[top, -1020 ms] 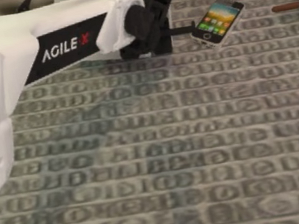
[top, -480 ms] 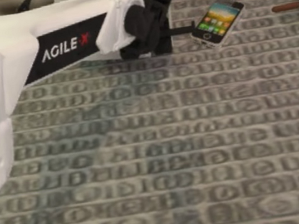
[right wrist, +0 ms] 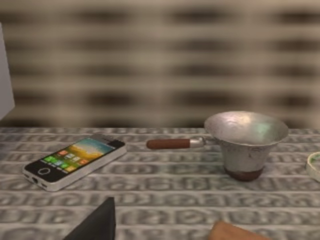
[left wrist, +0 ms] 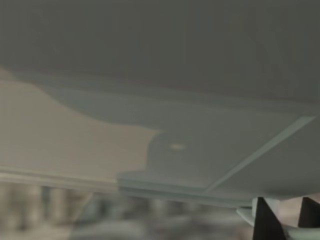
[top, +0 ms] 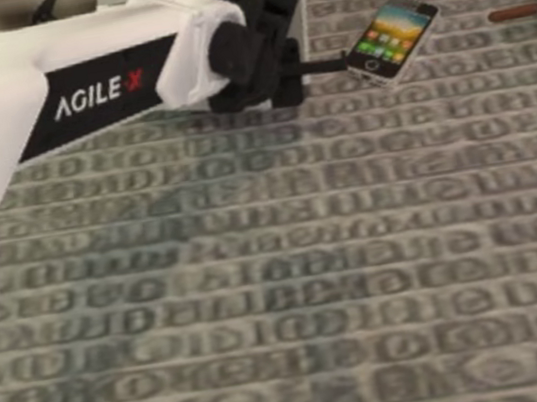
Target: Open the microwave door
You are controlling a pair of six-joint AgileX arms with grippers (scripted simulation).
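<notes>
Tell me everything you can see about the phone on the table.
The phone is a slim white slab with a black glass face, lit with rows of colourful app icons and a round button at one end. It lies flat, screen up, at an angle on the patterned table, near the far edge. In the top view, a thin dark part of the left gripper reaches up to its near end; whether they touch I cannot tell. In the right wrist view it lies apart from the metal pot.

grey patterned table (top: 312,285) with smartphone (top: 391,38) and brown-handled metal pot (right wrist: 245,142)
</notes>
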